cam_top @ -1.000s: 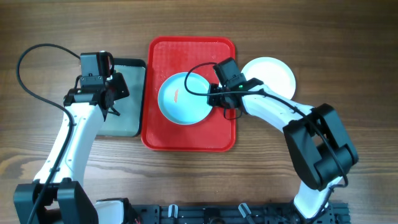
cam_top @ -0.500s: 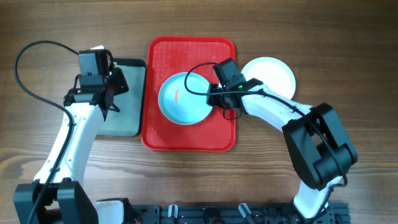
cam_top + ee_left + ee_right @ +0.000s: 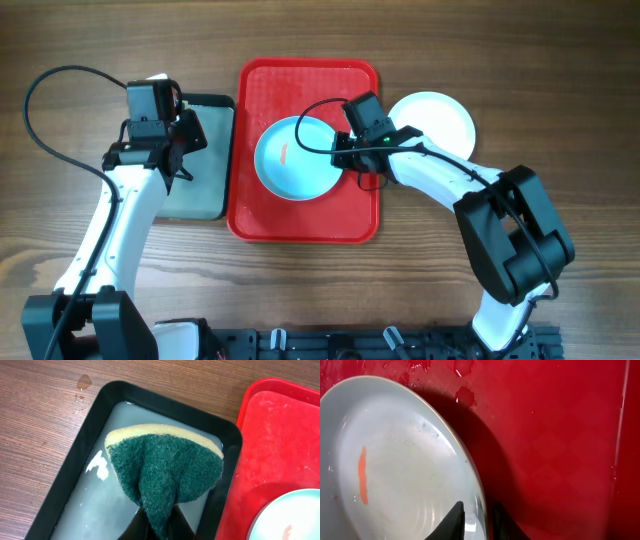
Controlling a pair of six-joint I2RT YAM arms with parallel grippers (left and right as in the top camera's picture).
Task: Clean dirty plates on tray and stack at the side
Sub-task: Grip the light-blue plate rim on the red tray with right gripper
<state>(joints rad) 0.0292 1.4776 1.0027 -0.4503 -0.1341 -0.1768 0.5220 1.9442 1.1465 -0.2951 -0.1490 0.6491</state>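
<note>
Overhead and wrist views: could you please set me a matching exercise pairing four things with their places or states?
1. sponge
2. turquoise plate
3. white plate
4. pan

a. on the table, right of the tray
b. holds cloudy water
c. pinched in the left gripper
d. on the tray, rim between the right gripper's fingers

Pairs: 1-c, 2-d, 3-a, 4-b.
</note>
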